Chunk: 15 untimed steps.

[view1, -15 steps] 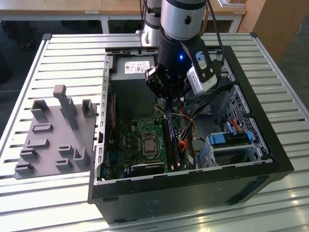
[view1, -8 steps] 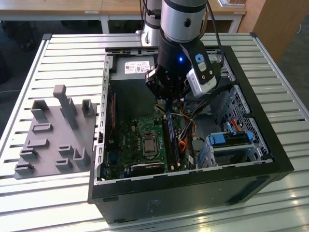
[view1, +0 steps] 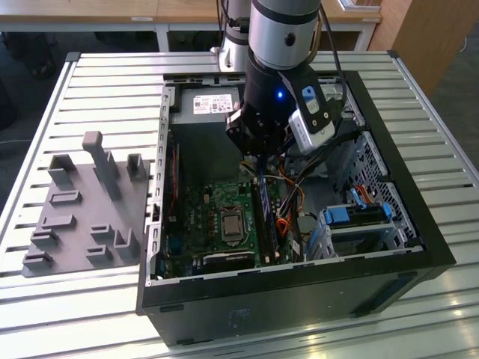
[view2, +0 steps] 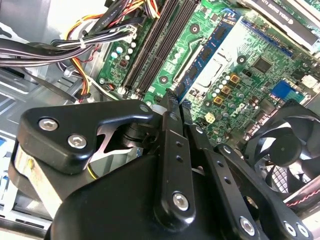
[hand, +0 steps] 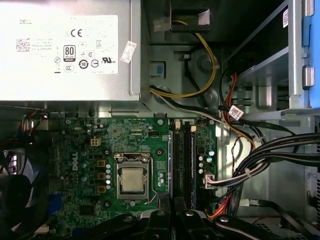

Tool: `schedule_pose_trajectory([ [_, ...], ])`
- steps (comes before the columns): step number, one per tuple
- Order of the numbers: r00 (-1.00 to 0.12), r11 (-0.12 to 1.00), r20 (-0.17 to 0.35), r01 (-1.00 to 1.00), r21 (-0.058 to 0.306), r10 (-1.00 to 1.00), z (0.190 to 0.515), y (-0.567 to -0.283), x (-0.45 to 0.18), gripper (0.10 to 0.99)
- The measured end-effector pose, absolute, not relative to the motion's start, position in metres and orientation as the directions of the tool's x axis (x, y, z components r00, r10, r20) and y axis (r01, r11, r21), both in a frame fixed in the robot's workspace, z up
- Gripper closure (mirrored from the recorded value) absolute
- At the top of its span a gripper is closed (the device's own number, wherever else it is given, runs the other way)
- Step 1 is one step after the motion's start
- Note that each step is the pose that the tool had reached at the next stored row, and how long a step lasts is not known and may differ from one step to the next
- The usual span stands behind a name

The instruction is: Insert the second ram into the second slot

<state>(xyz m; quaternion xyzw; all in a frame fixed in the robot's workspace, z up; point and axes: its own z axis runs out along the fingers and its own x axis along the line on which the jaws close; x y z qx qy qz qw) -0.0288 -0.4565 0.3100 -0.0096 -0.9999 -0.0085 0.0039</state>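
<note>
My gripper (view2: 171, 102) hangs above the green motherboard (hand: 80, 150) inside the open black computer case (view1: 299, 292). Its fingers are pressed together on the second ram (view2: 205, 54), a thin blue stick with black chips that runs out from the fingertips. The stick lies roughly parallel to the long black slots (view2: 150, 45) and off to their side in the second wrist view. In the first wrist view the gripper (hand: 175, 212) lines up with the slots (hand: 183, 160). In the exterior view the gripper (view1: 258, 161) sits over the slots' far end, and a blue strip (view1: 271, 224) runs along them.
The power supply (hand: 65, 50) fills the case's far left corner. A cable bundle (hand: 260, 155) crowds one side of the slots and the processor socket (hand: 132, 180) lies on the other. A fan (view2: 287, 150) sits close by. A grey parts fixture (view1: 82, 209) stands at the exterior view's left.
</note>
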Motion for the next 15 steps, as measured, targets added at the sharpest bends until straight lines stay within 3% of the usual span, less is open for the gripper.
schedule_pose_trajectory([
  [15, -1.000, 1.000, 0.008, 0.019, 0.017, 0.019, 0.3028, -0.4568, -0.0287, 0.949],
])
